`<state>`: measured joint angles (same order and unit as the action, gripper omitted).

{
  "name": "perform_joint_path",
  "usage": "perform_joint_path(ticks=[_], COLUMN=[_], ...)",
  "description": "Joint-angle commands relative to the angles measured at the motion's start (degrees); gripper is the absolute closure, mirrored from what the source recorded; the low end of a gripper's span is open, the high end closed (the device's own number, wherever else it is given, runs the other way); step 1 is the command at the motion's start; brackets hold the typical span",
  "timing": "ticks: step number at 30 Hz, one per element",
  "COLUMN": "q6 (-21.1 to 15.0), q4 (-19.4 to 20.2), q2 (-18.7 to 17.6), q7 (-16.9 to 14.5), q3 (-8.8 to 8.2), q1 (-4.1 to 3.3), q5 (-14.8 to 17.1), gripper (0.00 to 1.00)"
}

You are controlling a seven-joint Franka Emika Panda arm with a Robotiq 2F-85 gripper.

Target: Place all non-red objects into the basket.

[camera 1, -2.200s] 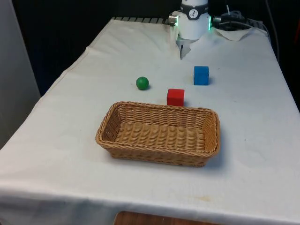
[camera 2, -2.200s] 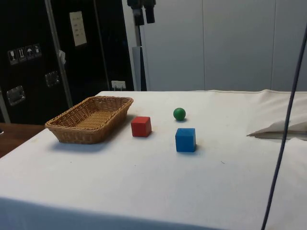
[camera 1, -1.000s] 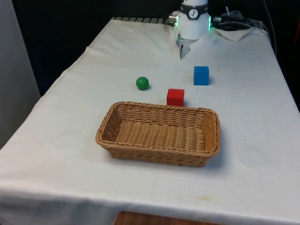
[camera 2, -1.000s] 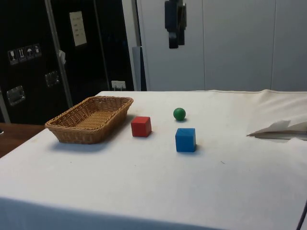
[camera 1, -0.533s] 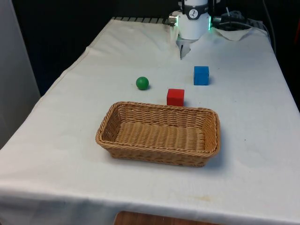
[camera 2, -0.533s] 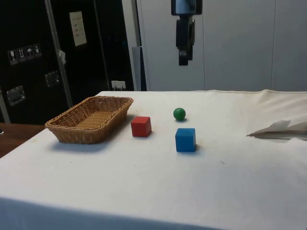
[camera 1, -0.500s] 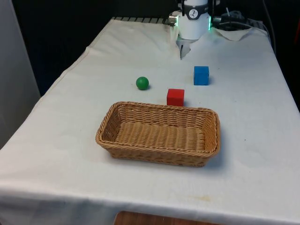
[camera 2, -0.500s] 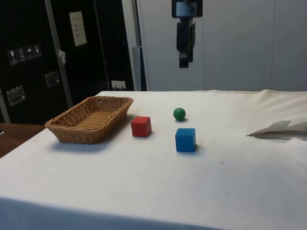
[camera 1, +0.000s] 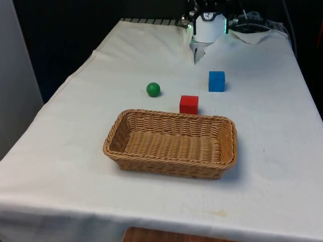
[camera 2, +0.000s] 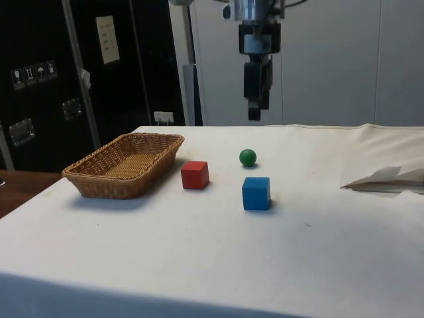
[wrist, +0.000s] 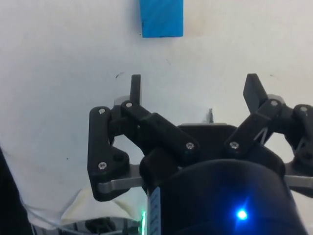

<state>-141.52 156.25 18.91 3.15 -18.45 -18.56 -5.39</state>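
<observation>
Clearly the task is at its very start: the woven wicker basket point(camera 1: 171, 143) on the near part of the white-clothed desk point(camera 1: 75, 131) holds nothing, and both non-red things lie outside it. The small green ball point(camera 1: 153, 89) sits beyond the basket toward the front view's left, the blue cube point(camera 1: 216, 80) farther off toward the front view's right, and the red cube point(camera 1: 189, 104) just past the basket's far rim, between the two; that one should stay where it is.

The step in hand looks like the approach for a first pick. The black two-finger end effector point(camera 2: 254, 116) hangs well above the desk in the side view, over the far part of the spread of objects. In the wrist view the blue cube point(wrist: 162, 18) lies ahead of the end effector point(wrist: 194, 87), so it is probably the first target. The next move calls for centring over the cube and descending to straddle it.

The fingers point(wrist: 135, 87) stand wide apart, holding and touching nothing.
</observation>
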Motion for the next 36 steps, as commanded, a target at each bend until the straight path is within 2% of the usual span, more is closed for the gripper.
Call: perform_joint_path(ticks=[1,5,6,13,14,15,20,21,22,24,28,29,30,33,35,36], q6=[-1.7,-4.1,-3.1,-9.3,-7.8,-9.8,-12.5,-11.7,-13.0,-14.6,-17.5,-16.3,-18.0,-19.5,-20.3,-20.2], q4=[0.6,1.2,0.9,2.3,1.9,2.3,2.8,2.4,2.8,3.1,3.2,3.0,3.2,2.8,2.7,2.4], q2=[-0.9,-2.9,-2.5,-7.3,-6.8,-7.8,-9.7,-9.9,-10.0,-11.2,-13.5,-13.2,-14.0,-15.7,-16.4,-17.1], q7=[0.8,1.9,1.5,3.5,3.4,3.4,3.0,3.3,3.0,2.6,1.5,2.3,1.4,1.0,0.8,1.7], q3=[-0.06,-0.06,-0.06,0.23,0.23,0.34,1.15,1.2,1.38,1.95,2.86,2.75,3.09,3.72,4.07,4.01], q1=[0.06,-0.06,0.0,-0.69,-0.23,-0.69,-0.97,-0.4,-0.97,-1.09,-1.15,-0.52,-1.15,-1.09,-0.92,-0.52], q5=[0.4,0.9,0.6,2.2,1.1,2.5,3.6,2.7,3.7,3.8,4.0,2.8,4.0,4.1,4.0,2.8], gripper=[0.0,0.0,0.0,0.0,0.0,0.0,0.0,0.0,0.0,0.0,0.0,0.0,0.0,0.0,0.0,0.0])
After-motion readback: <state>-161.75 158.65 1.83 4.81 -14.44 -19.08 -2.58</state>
